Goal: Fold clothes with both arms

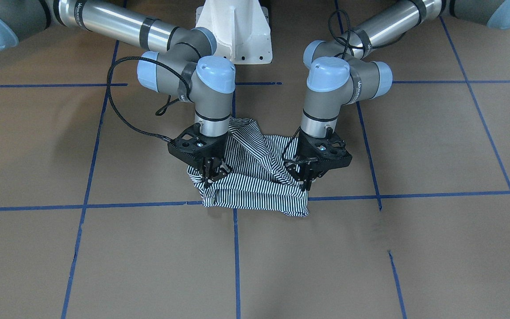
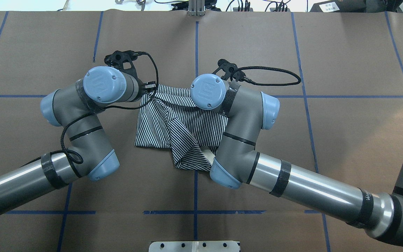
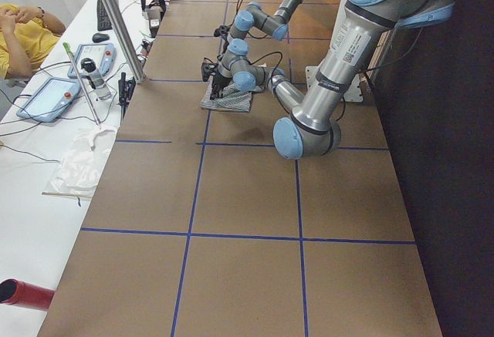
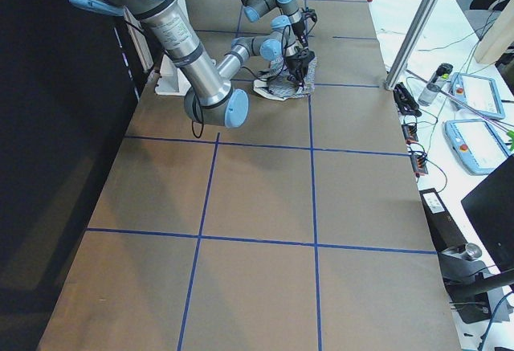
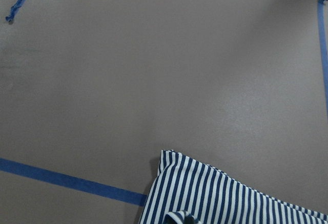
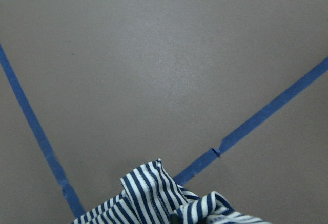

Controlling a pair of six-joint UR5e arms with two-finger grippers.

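The navy-and-white striped polo shirt (image 1: 255,188) lies bunched at the table's middle, with its edge farthest from the robot's base pulled up. My left gripper (image 1: 307,180) is shut on one corner of that raised edge. At the other corner my right gripper (image 1: 210,175) pinches the cloth. From overhead the shirt (image 2: 166,122) spreads between both wrists, and a bit of cream collar (image 2: 206,153) peeks out by the right forearm. There the left gripper (image 2: 149,87) shows at the cloth's corner, while the right one is hidden under its wrist. Both wrist views show striped fabric (image 5: 225,198) (image 6: 154,193) at their bottom edge.
Blue tape lines (image 1: 236,248) grid the brown table. The white pedestal base (image 1: 235,31) stands behind the shirt. A side bench (image 3: 69,121) holds pendants, cables and a bag, with a seated person (image 3: 23,32) beyond. A metal post (image 4: 418,30) stands at the table's edge.
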